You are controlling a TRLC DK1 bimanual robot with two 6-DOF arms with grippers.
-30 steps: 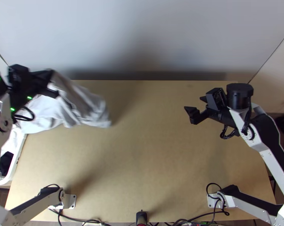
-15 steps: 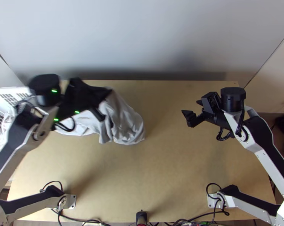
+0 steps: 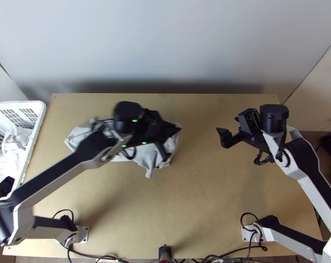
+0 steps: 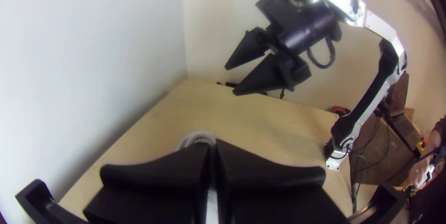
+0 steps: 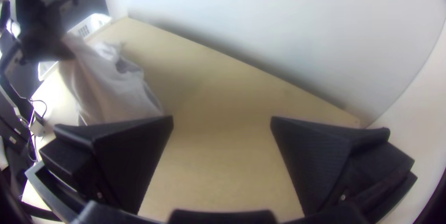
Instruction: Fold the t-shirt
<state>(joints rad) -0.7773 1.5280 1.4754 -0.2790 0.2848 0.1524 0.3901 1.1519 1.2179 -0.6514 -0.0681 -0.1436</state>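
Left of the table's middle in the top view, my left gripper [image 3: 173, 142] is over the light grey t-shirt [image 3: 143, 153], which hangs bunched beneath it with one end trailing toward the basket. In the left wrist view my left gripper [image 4: 213, 152] is shut on a piece of the shirt [image 4: 200, 136]. My right gripper [image 3: 226, 131] stands to the right above bare wood. The right wrist view shows my right gripper [image 5: 222, 121] open with nothing between its fingers, and the t-shirt [image 5: 111, 89] hanging from the other gripper.
A white basket [image 3: 39, 127] with more light cloth inside stands at the table's left edge. Behind the table [image 3: 200, 197] rises a pale wall [image 3: 165, 44]. Cables [image 3: 99, 257] run along the near edge.
My left gripper has carried the t-shirt right from above the basket side toward the middle, drawing the cloth off the left edge. The right arm has shifted only slightly.
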